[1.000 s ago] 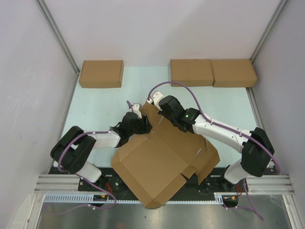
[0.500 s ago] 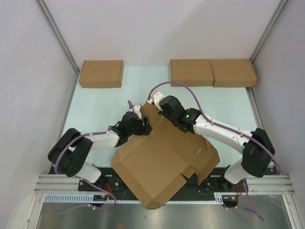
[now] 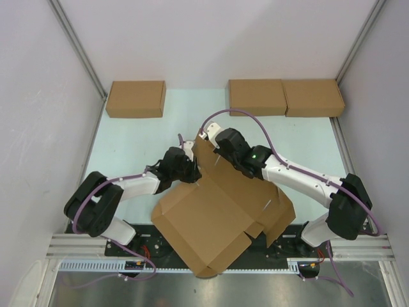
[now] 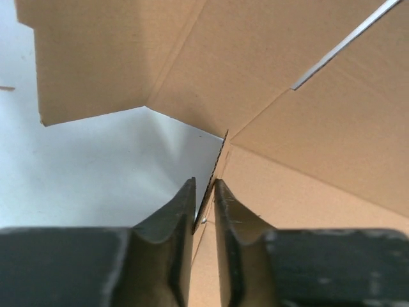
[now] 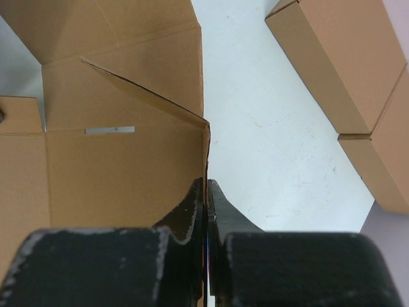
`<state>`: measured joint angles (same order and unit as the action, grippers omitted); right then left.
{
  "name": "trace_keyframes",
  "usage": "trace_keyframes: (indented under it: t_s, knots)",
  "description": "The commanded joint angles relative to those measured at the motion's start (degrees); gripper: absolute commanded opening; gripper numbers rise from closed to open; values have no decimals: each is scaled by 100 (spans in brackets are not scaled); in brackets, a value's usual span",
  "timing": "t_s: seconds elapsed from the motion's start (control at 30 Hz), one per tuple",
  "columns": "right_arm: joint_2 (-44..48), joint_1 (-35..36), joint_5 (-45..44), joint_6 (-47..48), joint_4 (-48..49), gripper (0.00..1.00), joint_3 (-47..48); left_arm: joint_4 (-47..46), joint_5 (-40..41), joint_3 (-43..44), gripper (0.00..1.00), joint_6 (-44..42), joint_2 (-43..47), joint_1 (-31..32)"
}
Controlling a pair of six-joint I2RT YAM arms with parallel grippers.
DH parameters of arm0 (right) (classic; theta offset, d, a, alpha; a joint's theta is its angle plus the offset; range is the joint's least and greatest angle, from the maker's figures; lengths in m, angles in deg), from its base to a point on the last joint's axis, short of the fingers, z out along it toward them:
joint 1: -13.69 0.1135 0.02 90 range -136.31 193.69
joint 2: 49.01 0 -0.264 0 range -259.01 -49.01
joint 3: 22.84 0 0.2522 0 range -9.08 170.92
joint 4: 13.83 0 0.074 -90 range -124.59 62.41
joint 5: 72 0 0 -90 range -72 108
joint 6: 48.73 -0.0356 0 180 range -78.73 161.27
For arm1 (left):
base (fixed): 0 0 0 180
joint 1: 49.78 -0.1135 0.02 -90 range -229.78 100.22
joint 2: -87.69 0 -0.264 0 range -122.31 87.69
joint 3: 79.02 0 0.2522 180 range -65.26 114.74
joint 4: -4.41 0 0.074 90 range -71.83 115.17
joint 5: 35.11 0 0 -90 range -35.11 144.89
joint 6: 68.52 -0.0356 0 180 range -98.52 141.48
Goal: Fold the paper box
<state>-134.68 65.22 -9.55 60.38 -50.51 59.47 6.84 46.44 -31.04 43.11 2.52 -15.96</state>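
The left hand (image 4: 204,192) has narrowed around an upright flap edge of the single paper box (image 3: 217,220), which lies on the counter (image 3: 128,144) between both arms; whether it pinches yet I cannot tell. The right hand (image 5: 206,185) clamps the neighbouring wall, probably steadying it for folding. Three other boxes (image 3: 135,98) line the far edge.

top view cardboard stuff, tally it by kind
paper box, not yet folded up: 1
closed cardboard boxes: 3
total: 4
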Motion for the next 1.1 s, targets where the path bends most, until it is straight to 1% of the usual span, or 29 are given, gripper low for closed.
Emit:
trace_keyframes:
  t_s: [0.0,0.07,0.1,0.17,0.2,0.23,0.3,0.37,0.4,0.43,0.47,0.5,0.53,0.63,0.7,0.8,0.97,1.07]
  knots:
    - [173,-2,13,-13,77,0,18,-80,-96,59,17,-89,307,-25]
    - [173,-11,-5,-4,68,0,18,-141,53,-46,15,-62,395,36]
    - [173,-2,-22,5,85,0,18,-193,332,-108,12,-106,526,89]
    - [173,15,-49,13,86,0,18,-404,702,-300,9,-202,693,413]
    - [173,6,-92,13,94,0,26,-483,1226,-371,7,-351,816,562]
    - [165,24,-101,22,103,0,18,-606,1466,-485,6,-422,861,868]
    - [164,41,-110,22,121,0,26,-694,2019,-582,7,-493,870,1099]
    - [156,68,-110,22,112,0,26,-879,2381,-749,6,-545,844,1398]
    - [147,68,-128,22,112,0,26,-949,2792,-811,7,-580,809,1521]
    - [147,77,-136,22,112,0,26,-1159,2979,-951,7,-633,791,1783]
    - [156,94,-145,14,103,0,26,-1274,3155,-1004,7,-738,756,1916]
    - [156,103,-163,13,103,0,26,-1371,3383,-1048,7,-800,660,2057]
    - [147,112,-163,5,95,0,26,-1589,3715,-1110,7,-870,590,2336]
    - [121,129,-189,-22,86,0,26,-1959,4296,-1093,8,-1107,186,2803]
    - [121,147,-207,-48,68,0,26,-2197,4553,-1084,9,-1336,-165,3146]
    - [138,173,-224,-66,16,0,26,-2557,4773,-979,9,-1573,-631,3498]
    - [164,182,-242,-92,-64,0,18,-2813,4992,-741,11,-1951,-1325,3877]
    - [156,208,-242,-118,-99,0,18,-2866,5072,-671,13,-2013,-1538,4044]
